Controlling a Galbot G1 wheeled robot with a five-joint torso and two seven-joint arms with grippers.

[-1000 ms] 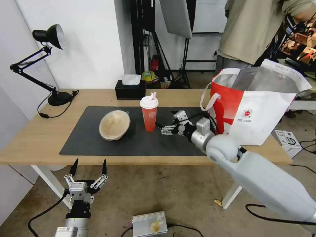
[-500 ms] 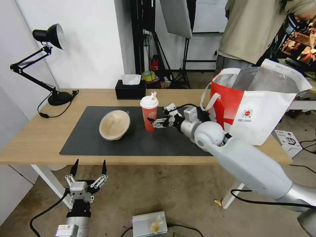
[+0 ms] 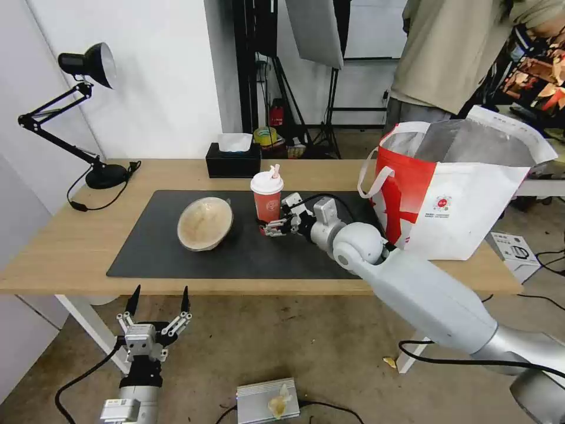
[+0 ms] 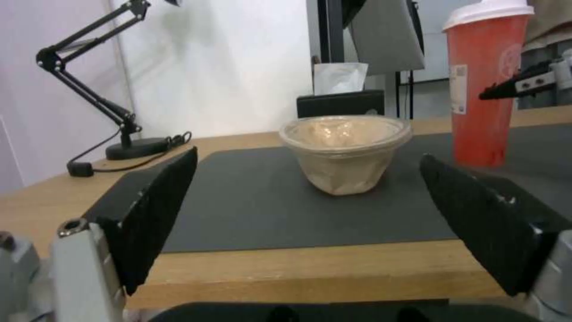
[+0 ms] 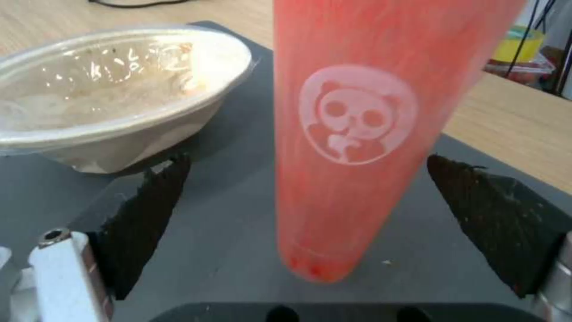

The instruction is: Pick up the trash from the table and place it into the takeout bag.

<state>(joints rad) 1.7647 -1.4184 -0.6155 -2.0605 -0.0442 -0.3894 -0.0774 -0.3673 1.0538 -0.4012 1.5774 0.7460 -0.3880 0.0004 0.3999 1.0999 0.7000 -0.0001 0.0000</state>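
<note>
A long light-wood table (image 3: 70,247) w/ a dark grey mat (image 3: 176,259). A red cup (image 3: 268,203) w/ white lid & straw stands upright near the mat's middle. The right gripper (image 3: 268,227) reaches in at the cup's base, fingers spread wide, one on each side of the cup, not pressing it. A beige paper-pulp bowl (image 3: 204,223) sits just left of the cup. The white-and-red takeout bag (image 3: 459,200) stands open at the table's right end. The left gripper (image 3: 158,303) is held in front of the table's front edge, fingers spread, holding nothing.
</note>
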